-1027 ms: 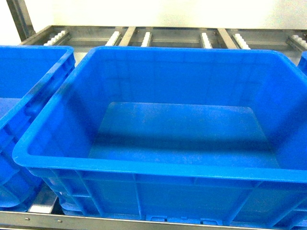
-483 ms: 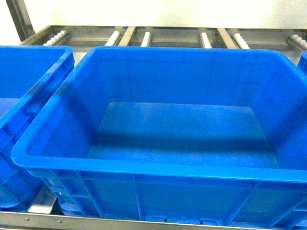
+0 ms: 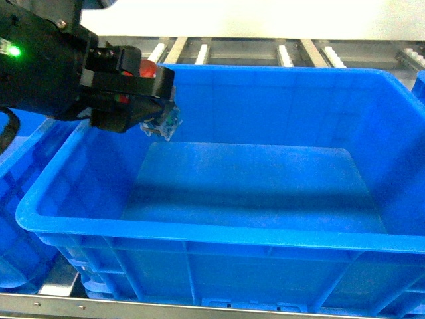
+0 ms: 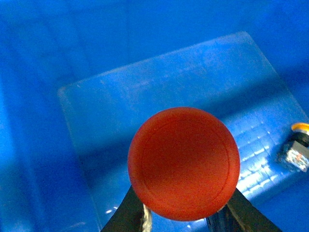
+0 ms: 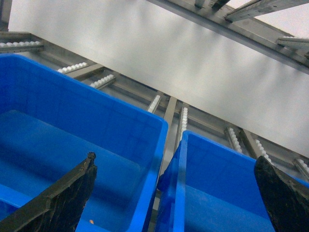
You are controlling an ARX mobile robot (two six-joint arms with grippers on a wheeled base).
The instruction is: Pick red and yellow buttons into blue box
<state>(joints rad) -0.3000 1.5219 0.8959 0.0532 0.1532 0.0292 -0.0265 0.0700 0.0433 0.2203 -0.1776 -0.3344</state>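
Left fingers [image 3: 156,100] closed around the red button [image 4: 184,163], held over the far-left corner of the blue box [image 3: 199,234]. Yellow button [image 4: 295,152] lying on the same box's floor, below and right of those fingers. Right fingers [image 5: 174,203] spread wide, holding nothing.

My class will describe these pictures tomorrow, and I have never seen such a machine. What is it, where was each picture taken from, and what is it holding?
This is a wheeled robot with two arms, each ending in a two-fingered gripper. One picture comes from a camera on its head and the other two from cameras on its wrists.

In the head view, the black left gripper hangs over a large bright-blue plastic crate. The left wrist view looks down on what it holds: a red domed push-button. A yellow-capped button lies on a blue floor at that picture's right edge.

The right gripper is open and empty, and its camera looks over metal rails with white rollers.
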